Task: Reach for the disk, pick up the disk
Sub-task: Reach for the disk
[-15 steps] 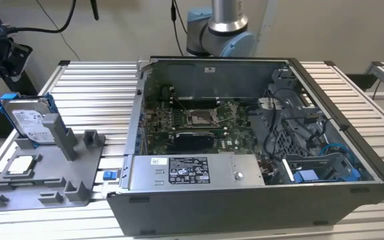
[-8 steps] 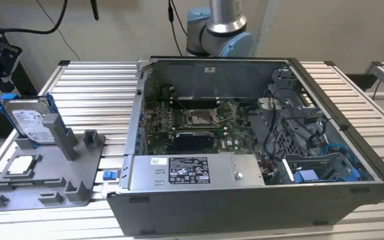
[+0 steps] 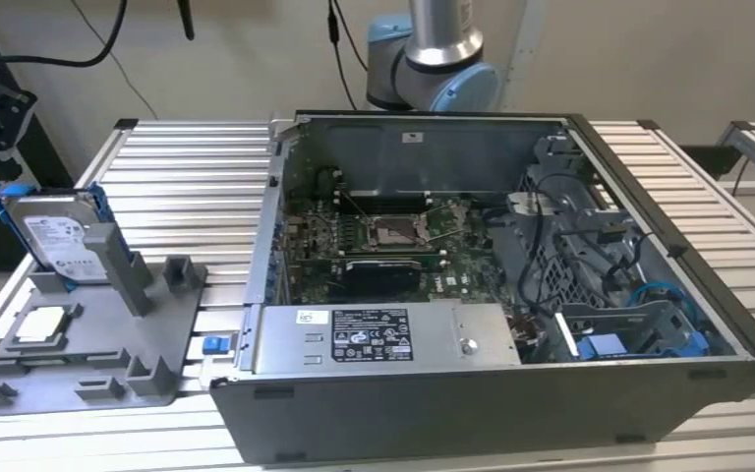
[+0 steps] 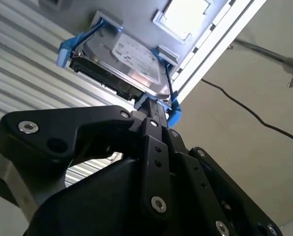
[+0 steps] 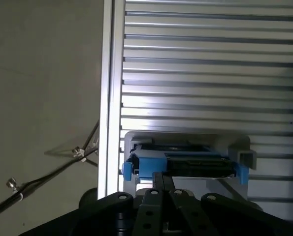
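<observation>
The tool [image 4: 156, 112] is pointing straight at the disk [image 4: 129, 56], its black linkages tapering to a narrow tip. That tip is lying right at the blue bracket [image 4: 70, 46] along the disk's nearest edge. It is closed, but I cannot tell whether it is clamping the plastic. In the first wrist view the disk [image 5: 195, 167] is showing edge-on, and the tool [image 5: 162, 179] is meeting that edge off centre, toward one corner of the bracket. In the exterior view the disk [image 3: 56, 236] is standing on end in a grey fixture [image 3: 154, 334] at the exterior view's left, with its label facing the camera. Its long axis is running up out of the fixture toward the tool, so any lift would, by my judgement, be running along that axis. A small square silver chip [image 3: 43, 323] is lying flat on the same fixture, apart from the disk. The fixture is resting on the slatted metal surface [image 3: 194, 197]. Beside it, toward the exterior view's right, an open computer case [image 3: 509, 403] is sitting with its motherboard [image 3: 377, 236] exposed. The arm's base [image 3: 431, 54] is rising behind the case.
</observation>
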{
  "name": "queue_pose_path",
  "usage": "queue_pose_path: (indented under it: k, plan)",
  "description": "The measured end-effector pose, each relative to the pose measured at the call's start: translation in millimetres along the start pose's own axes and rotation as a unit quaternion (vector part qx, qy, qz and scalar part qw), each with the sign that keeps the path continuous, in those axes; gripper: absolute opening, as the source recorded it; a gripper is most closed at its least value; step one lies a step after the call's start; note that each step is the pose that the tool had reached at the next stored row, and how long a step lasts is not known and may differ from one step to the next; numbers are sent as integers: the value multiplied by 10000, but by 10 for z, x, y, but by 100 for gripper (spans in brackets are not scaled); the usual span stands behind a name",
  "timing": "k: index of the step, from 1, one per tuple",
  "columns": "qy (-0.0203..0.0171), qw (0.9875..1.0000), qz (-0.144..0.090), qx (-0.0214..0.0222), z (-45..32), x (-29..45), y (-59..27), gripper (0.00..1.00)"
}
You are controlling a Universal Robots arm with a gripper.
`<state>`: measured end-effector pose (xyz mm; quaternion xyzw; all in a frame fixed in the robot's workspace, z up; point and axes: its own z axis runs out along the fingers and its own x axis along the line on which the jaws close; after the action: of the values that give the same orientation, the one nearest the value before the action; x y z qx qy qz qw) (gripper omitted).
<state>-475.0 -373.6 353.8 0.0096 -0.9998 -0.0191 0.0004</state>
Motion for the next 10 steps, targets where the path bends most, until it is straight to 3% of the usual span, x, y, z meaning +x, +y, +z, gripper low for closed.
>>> queue_pose_path:
  k: [10]
  plan:
    - [1,10000,0,0,0,0,6,0]
